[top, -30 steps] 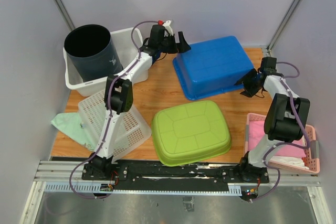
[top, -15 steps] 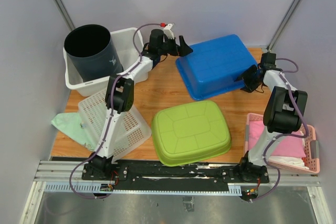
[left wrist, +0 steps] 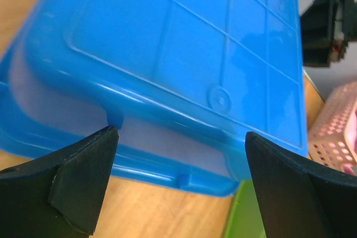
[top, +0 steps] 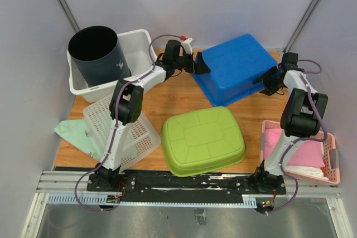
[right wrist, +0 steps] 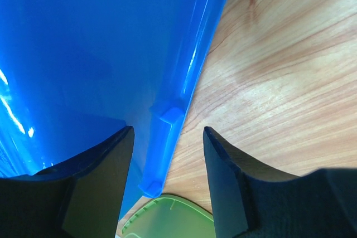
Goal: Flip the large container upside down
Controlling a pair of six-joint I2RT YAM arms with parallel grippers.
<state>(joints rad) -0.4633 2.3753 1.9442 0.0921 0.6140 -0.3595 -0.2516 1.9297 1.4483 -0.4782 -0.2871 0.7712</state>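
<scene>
A pale wooden table (top: 162, 96) sits between grey walls. Toward 1 o'clock from the table's middle lies the large blue container (top: 234, 65), its ribbed underside turned upward and its rim down on the wood along the near side (whether the far side is lifted cannot be told).

At its 9 o'clock end the left gripper (top: 198, 64) faces the short wall, fingers spread as wide as they go and touching nothing. At its 3 o'clock end the right gripper (top: 271, 82) sits with its fingers apart astride the rim, with bare wood showing between the outer finger and the plastic.

A green tub (top: 203, 140) lies bottom-up at 6 o'clock, just beside the container. A white bin (top: 136, 45) holding a dark bucket (top: 97, 54) stands at 10 o'clock. A pink basket (top: 329, 163) rests at 4 o'clock.
</scene>
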